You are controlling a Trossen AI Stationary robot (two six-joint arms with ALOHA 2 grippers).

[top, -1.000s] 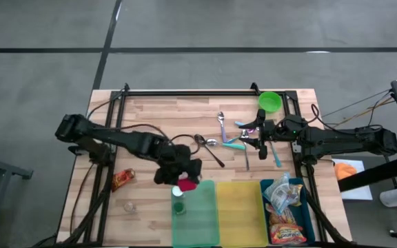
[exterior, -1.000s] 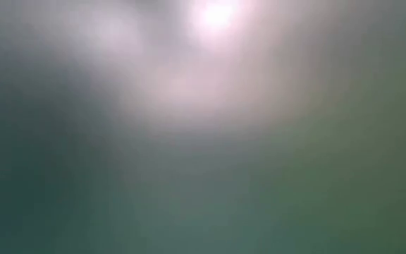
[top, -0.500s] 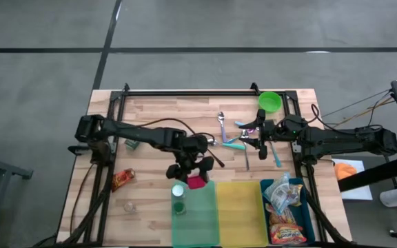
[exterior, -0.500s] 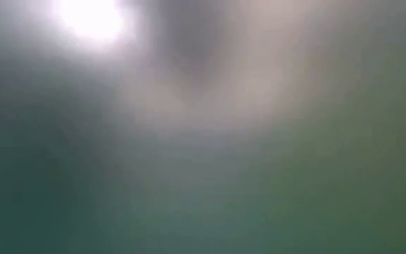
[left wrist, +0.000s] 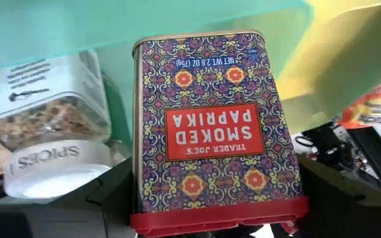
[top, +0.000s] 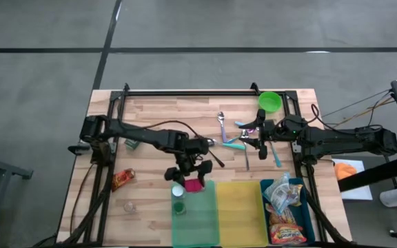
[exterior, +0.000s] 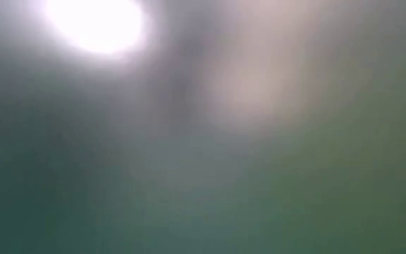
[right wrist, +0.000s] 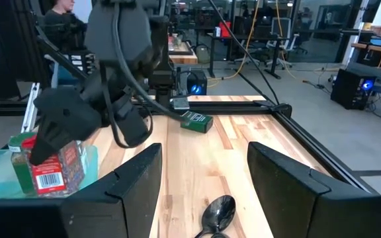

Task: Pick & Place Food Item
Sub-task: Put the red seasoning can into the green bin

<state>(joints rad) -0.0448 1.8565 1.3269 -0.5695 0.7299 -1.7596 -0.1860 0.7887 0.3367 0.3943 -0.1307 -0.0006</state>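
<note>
My left gripper [top: 190, 178] is shut on a patterned smoked paprika tin [left wrist: 210, 125] with a red lid. It holds the tin over the far edge of the green bin [top: 200, 217]. A spice jar [left wrist: 45, 132] with a white lid is just left of the tin, at the bin's far left corner. My right gripper [top: 251, 138] waits open and level over the utensils at the right, with nothing between its fingers [right wrist: 137, 178]. The low view shows only a blur. My left gripper pinches the tin between its two fingers, one on each narrow side, near the red lid end [left wrist: 177, 221]. The fingers [left wrist: 114, 192] slant down from the table's far left side. The tin [right wrist: 50, 168] hangs tilted, clear of the table, just above the bin's rim.
A yellow bin [top: 240, 210] and a blue bin [top: 295, 189] holding snack packets stand right of the green one. Spoons and utensils [top: 220, 141] lie mid-table, a green bowl [top: 270, 101] far right, a red packet [top: 122, 179] and a green packet [right wrist: 196, 121] on the left.
My left gripper has carried the tin a little toward the table's right edge and down to the green bin's far edge. Its wrist has turned on the way. The tin stays in the hold.
</note>
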